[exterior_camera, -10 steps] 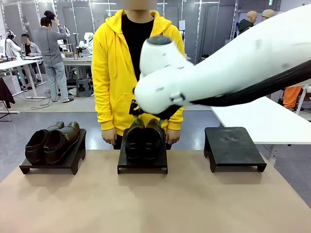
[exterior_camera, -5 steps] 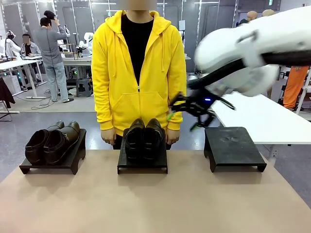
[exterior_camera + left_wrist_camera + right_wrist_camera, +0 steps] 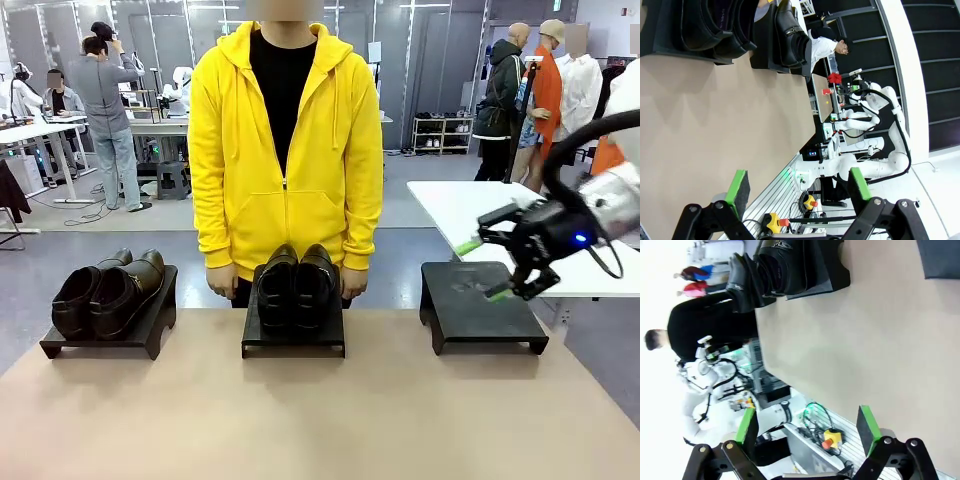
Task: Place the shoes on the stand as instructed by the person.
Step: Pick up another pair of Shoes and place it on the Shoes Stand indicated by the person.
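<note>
Right gripper (image 3: 492, 268), black with green pads, hangs with fingers apart and empty above the bare black stand (image 3: 483, 304). Shiny black leather dress shoes (image 3: 296, 283) sit on the middle stand, well to its left, before the person in a yellow hoodie (image 3: 285, 150); a second pair (image 3: 105, 290) sits farther left. Left gripper (image 3: 799, 186) also gapes empty.

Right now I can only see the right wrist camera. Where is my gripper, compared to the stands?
Observer: In the front view the right gripper hangs in the air at the table's right side, by the empty stand.
Operator: Is the person pointing at anything?
Observer: No. The person stands behind the middle stand with both hands down at the sides.
Operator: What about my other gripper?
Observer: The left wrist view shows the left gripper open, with nothing between its pads.
</note>
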Motion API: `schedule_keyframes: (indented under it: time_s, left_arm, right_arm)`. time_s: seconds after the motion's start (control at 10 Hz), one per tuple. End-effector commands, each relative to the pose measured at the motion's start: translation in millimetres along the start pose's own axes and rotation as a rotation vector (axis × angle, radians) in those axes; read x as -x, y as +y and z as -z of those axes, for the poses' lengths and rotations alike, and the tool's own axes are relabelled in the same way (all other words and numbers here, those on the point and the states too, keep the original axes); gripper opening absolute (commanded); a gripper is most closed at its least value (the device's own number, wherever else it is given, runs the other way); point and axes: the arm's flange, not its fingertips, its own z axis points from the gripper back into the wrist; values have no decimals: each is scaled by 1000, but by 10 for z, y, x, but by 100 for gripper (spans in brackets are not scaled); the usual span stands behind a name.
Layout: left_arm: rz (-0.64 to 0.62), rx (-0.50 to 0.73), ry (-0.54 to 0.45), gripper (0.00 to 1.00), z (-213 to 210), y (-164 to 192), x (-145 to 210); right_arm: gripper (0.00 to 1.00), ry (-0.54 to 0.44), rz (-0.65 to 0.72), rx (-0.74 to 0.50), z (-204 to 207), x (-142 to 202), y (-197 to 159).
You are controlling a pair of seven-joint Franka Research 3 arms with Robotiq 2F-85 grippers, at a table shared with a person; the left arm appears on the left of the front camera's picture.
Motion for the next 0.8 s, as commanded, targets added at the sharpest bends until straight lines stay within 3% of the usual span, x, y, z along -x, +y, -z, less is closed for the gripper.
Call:
schedule_keyframes:
  time_s: [0.0,0.2,0.3,0.7]
  left_arm:
    - [9,0,-3,100,1,-14,6]
    - [9,0,-3,100,1,-14,6]
    - [9,0,-3,100,1,-14,6]
    - [9,0,-3,100,1,-14,6]
  right_arm:
    - [100,-30,2,-96,-53,123,-240]
    - [100,-64,34,-168,-124,235,-344]
    - [100,-30,31,-83,-169,117,-330]
    - [100,-30,31,-83,-169,117,-330]
